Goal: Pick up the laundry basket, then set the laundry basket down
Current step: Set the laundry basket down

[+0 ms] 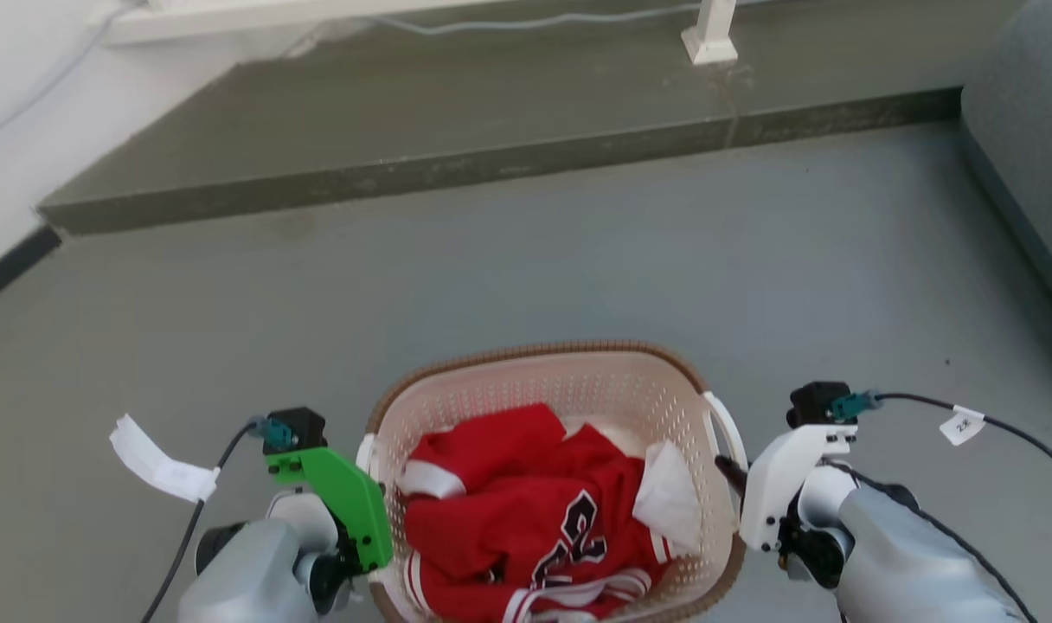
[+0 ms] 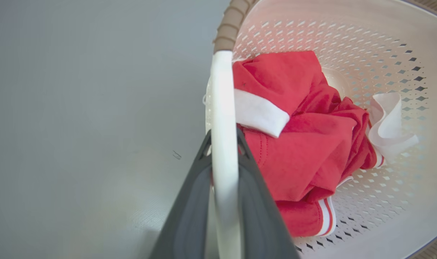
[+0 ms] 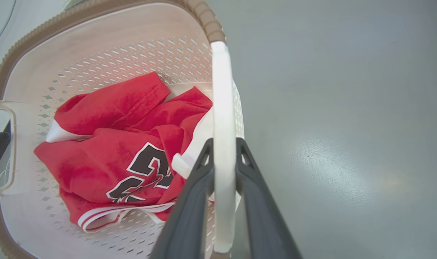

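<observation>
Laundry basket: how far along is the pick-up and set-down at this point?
Done: on the laundry basket, the left gripper is shut on the left handle and the right gripper on the right handle. In hand: the lift; whether the basket is off the grey floor cannot be told. Left: setting it down and letting go.
</observation>
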You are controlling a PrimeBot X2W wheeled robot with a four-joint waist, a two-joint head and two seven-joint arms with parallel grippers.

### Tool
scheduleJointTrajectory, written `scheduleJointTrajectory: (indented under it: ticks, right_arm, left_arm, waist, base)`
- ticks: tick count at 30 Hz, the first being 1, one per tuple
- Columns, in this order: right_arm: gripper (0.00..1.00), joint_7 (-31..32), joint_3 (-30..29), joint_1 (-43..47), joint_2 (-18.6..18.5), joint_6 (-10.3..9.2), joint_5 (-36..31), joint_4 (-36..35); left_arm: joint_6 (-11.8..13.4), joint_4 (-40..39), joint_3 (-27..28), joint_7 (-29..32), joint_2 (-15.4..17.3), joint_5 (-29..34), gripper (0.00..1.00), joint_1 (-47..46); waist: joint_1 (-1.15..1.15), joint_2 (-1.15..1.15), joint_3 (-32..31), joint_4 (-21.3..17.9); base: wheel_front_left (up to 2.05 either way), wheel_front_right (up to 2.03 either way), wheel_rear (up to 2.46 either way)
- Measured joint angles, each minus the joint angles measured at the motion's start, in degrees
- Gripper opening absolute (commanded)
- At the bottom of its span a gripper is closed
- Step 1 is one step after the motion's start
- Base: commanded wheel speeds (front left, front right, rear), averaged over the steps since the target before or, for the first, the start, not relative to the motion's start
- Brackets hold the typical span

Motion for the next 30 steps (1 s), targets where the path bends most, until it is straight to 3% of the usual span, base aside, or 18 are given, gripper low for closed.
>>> scheduleJointTrajectory:
  ticks: [30]
  right_arm:
    - [0.0,-8.5,-1.8,-17.0,-1.1,-0.64,-1.6,-0.9]
  left_arm:
    - [4.4,-1.5,-0.4,-10.2,0.4,5.8,0.0,-17.2]
  waist:
    - [0.01,0.0,21.8,-0.1]
  base:
    - [0.0,0.0,0.0]
